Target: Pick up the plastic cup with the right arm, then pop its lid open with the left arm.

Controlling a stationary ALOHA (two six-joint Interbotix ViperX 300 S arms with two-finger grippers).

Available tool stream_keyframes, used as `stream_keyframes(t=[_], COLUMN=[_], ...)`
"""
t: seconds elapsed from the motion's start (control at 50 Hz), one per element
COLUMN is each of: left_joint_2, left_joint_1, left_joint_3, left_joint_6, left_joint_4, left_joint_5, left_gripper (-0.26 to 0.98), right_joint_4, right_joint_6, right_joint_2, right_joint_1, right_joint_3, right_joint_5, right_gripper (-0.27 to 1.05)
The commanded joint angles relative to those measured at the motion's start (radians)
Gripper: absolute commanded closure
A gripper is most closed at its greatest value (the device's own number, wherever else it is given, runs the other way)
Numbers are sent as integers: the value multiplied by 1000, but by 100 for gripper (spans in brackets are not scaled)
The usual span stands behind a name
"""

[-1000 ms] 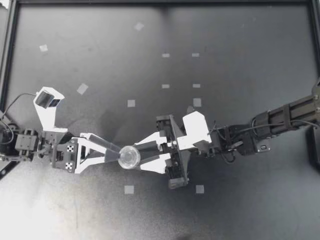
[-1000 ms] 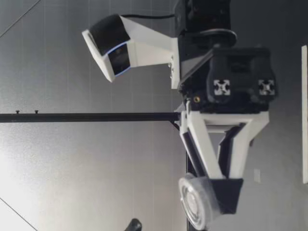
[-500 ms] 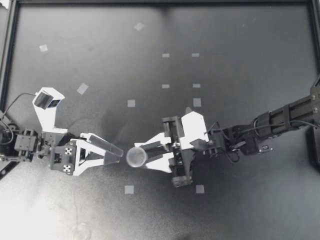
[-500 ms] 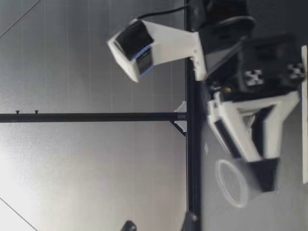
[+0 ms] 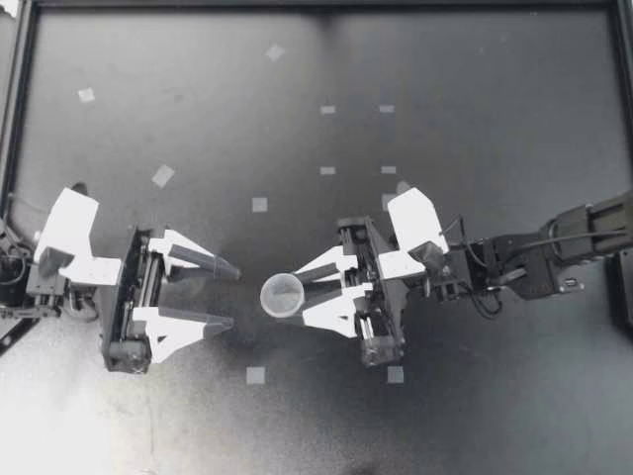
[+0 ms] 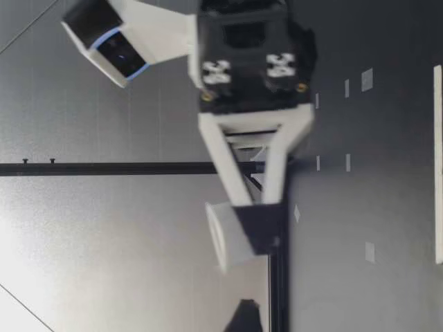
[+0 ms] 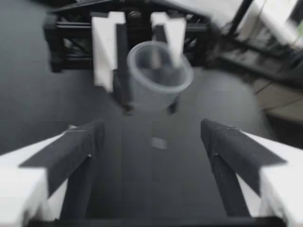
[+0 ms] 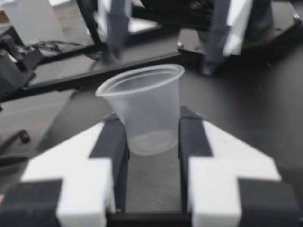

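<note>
A clear plastic cup [image 5: 282, 295] hangs upright above the black table [image 5: 465, 89], with my right gripper [image 5: 299, 297] shut on its lower part. My left gripper [image 5: 230, 295] faces it from a short gap away, open and empty. In the right wrist view the cup [image 8: 144, 106] sits mouth up between the black pads [image 8: 112, 142], and the left gripper [image 8: 168, 33] shows beyond it. The left wrist view has the cup [image 7: 158, 75] ahead of its own spread fingers [image 7: 78, 151]. Seen from table height, my right gripper [image 6: 252, 238] carries the cup [image 6: 223, 236] well above the surface.
Small pale tape squares dot the table, two of them near the grippers [image 5: 255, 375] [image 5: 396, 374]. A black frame rail [image 5: 18, 119] runs along the table's edges. The left arm's base and cables [image 5: 20, 267] sit at the left edge.
My left gripper has rolled its wrist. The right gripper has lifted the cup.
</note>
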Motion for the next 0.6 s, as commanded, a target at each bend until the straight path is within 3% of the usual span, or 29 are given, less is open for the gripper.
stream_keyframes(t=[0.0,0.58], left_joint_2=[-20,-18], left_joint_1=[-2,-2], left_joint_3=[-9,-9], left_joint_6=[78,181], left_joint_4=[-12,-23], left_joint_5=[-6,-6], left_gripper=[0,0], right_joint_4=[-5,-17], right_joint_6=[2,-25], right_joint_2=[-41,-32], right_joint_1=[15,23], right_joint_3=[-8,-3], right_joint_5=[-5,-9], right_gripper=[58,58])
